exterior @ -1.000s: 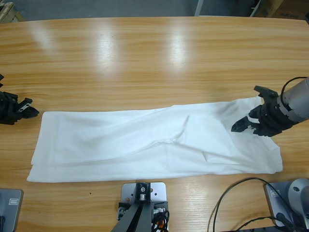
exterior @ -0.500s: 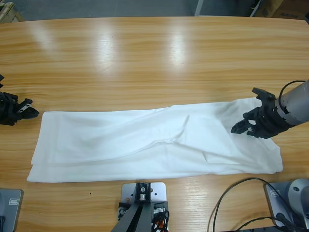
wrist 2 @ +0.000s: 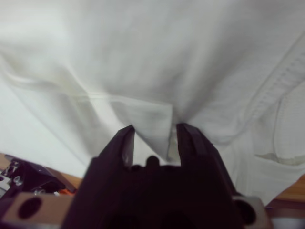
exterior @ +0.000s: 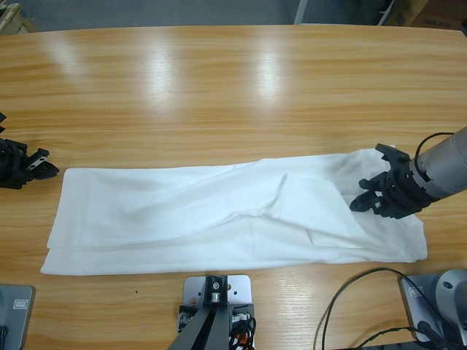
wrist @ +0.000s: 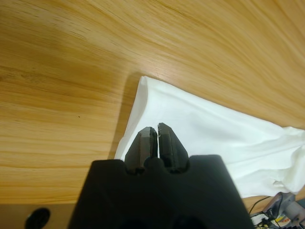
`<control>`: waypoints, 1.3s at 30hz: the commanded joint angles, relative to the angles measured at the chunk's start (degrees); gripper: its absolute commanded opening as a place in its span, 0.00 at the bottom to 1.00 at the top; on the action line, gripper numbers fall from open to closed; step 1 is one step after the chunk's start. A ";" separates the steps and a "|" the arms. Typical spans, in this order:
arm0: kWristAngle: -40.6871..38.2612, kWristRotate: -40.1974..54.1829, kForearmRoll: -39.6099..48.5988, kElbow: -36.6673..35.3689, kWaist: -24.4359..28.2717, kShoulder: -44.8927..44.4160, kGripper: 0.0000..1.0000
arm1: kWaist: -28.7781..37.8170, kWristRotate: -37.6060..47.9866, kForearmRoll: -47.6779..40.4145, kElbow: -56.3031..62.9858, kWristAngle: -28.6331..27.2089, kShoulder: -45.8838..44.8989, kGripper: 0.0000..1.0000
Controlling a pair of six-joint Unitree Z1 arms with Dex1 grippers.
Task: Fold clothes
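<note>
Right gripper [exterior: 368, 200] slid inward; no T-shirt [exterior: 219, 219] lettering visible.

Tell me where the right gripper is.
In the high view, the right gripper is at the table's right side, on the right end of the white T-shirt, with a fold of cloth between its jaws.

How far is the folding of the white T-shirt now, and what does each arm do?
Done: the T-shirt lies on the table as a long band, apparently folded lengthwise. In hand: the right pincer has a fold of cloth between its jaws at one end. The left pincer is shut and empty, beside the other end. Left: folding the band across into a compact stack.
</note>
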 commanded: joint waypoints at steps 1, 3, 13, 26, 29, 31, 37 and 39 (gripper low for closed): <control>-0.90 -0.74 0.63 1.53 -0.59 0.60 0.00 | -0.56 -0.38 -1.54 1.35 0.38 -0.59 0.00; -0.95 -0.83 0.66 1.64 -0.59 0.71 0.00 | -0.56 -1.00 -1.80 1.30 0.38 -1.26 0.00; -0.99 -0.83 0.59 1.82 -0.59 1.18 0.00 | -0.62 -3.50 -0.43 -0.07 -5.40 -7.62 0.00; -1.08 -1.95 0.59 1.99 -2.47 1.94 0.00 | -0.65 -5.41 -0.27 0.49 -15.42 -11.66 0.00; -1.16 -2.11 0.59 1.99 -2.65 2.01 0.00 | -0.65 -5.48 -0.92 0.68 -14.08 -8.06 0.00; -1.16 -2.23 0.59 1.97 -2.70 1.92 0.00 | -0.65 -5.38 -2.84 0.75 -10.97 -5.37 0.26; -1.11 -2.23 0.59 1.82 -2.70 1.92 0.00 | -0.39 -4.50 -3.45 0.40 -4.40 -1.70 0.99; -1.15 -2.22 0.59 1.78 -2.70 1.92 0.00 | -0.39 -4.11 -0.32 0.03 -5.42 -3.09 1.00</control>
